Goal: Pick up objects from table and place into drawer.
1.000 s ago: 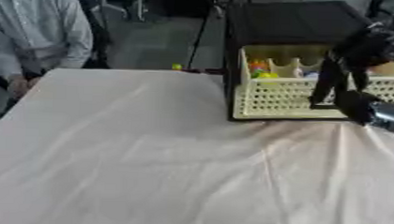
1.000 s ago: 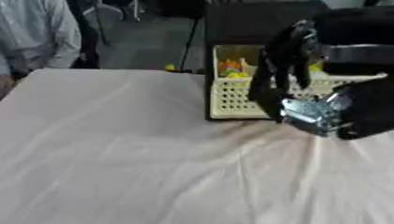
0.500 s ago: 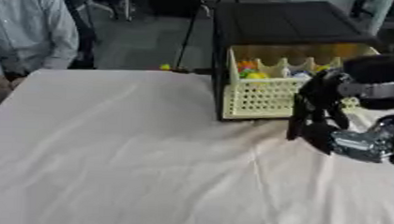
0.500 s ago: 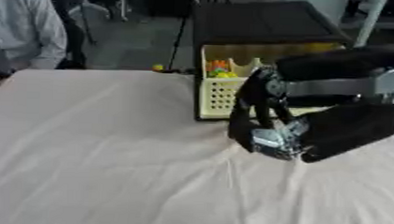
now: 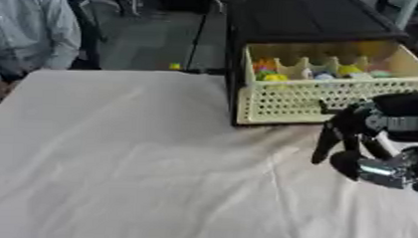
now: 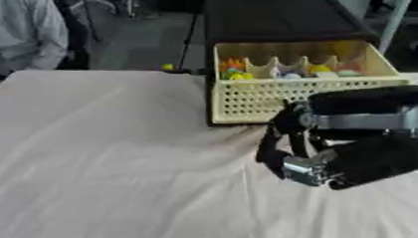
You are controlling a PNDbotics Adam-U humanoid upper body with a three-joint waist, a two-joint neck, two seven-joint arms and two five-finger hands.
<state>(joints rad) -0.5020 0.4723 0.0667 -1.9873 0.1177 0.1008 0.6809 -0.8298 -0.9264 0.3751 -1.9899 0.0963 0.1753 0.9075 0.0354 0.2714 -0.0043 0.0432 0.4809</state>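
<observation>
Right hand (image 6: 312, 152) over the cloth-covered table (image 5: 133, 163), fingers (image 6: 268, 148) slanting down and curled, grasping nothing. A second ago this hand was raised in front of the drawer (image 5: 322, 97); half a second ago it was lower and nearer the camera; it now hangs lower still, clear of the drawer front, which lies just beyond the fingertips. The whole scene has also slid between pictures (the camera has tilted, so this is no move of the table or drawer).

The cream, perforated drawer stands pulled out of its black cabinet (image 5: 303, 17), behind and above the fingers. Small coloured objects (image 6: 236, 72) lie at its back; their shapes cannot be made out. The cloth below and to the left of the fingers bears only wrinkles.

The right eye view shows the forearm (image 6: 370, 104) and the whole hand; the left eye view cuts both at its right edge.
</observation>
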